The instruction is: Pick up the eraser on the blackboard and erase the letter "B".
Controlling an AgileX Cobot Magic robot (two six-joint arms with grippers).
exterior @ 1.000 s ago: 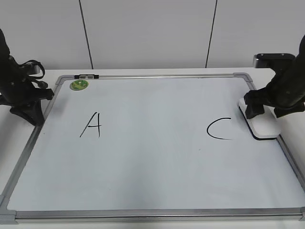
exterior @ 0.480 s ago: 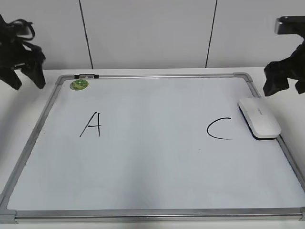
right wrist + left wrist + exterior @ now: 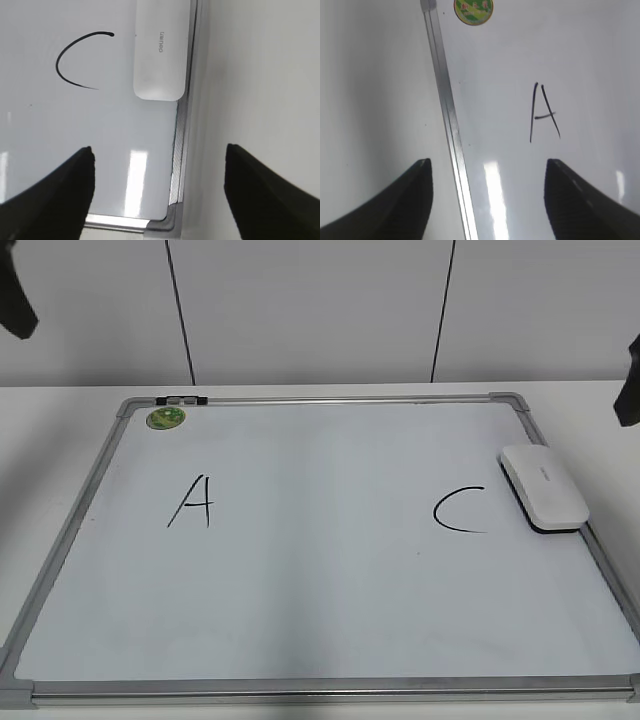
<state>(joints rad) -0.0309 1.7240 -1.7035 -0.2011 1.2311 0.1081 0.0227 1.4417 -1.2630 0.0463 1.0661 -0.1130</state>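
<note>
Slanted front view; wrist cameras straight down

Eraser (image 3: 544, 487) on blackboard (image 3: 320, 688), right of "C" (image 3: 458, 510).

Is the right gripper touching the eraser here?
Apart. The right wrist view shows the right gripper, jaws open, above the board, the eraser lying untouched.

Both arms have lifted away, seemingly leaving the eraser (image 3: 544, 487) released.
</note>
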